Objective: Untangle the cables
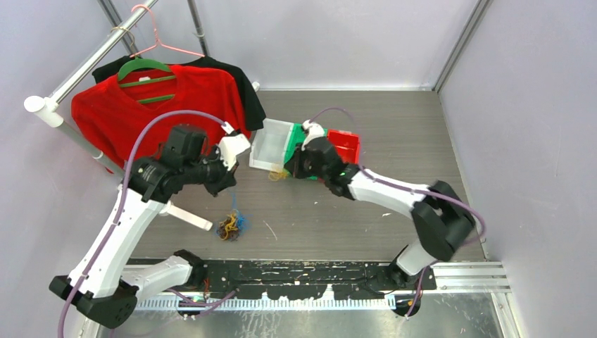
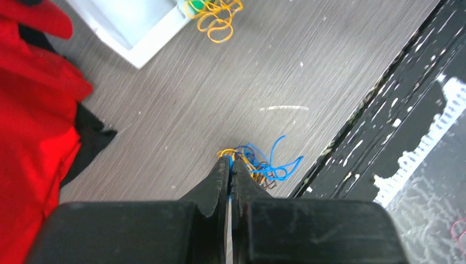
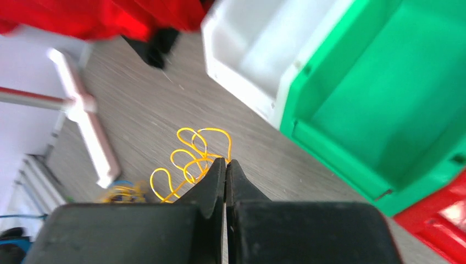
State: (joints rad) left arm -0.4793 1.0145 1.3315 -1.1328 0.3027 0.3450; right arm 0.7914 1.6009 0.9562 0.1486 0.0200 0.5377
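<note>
Cables (image 1: 232,225) meet both pairs of jaws. The left jaws are pressed shut with a blue strand (image 1: 234,205) caught between them. In the top view that strand runs down from them to a mixed clump (image 2: 255,165) of blue, yellow-orange and dark wire, lying on the counter (image 1: 394,211) near the arm bases. The right jaws are shut too, their tips holding a small bundle of yellow loops (image 3: 192,154). This yellow bundle hangs in the air just beside the front of the white bin (image 1: 271,144), well apart from the clump.

Judging by that, the sorting is only partly done. One single-colour lot, the yellow, is on its own, but outside any bin. The clump has blue, orange and dark strands knotted together, so most of the work looks to be ahead.

Three open bins stand in a row at the far side: white, then the green bin (image 3: 373,110), then the red bin (image 1: 346,144). The right wrist view shows no wire in the visible parts of the white and green interiors. The red bin is partly hidden by the right arm, and what shows of it seems bare.
</note>
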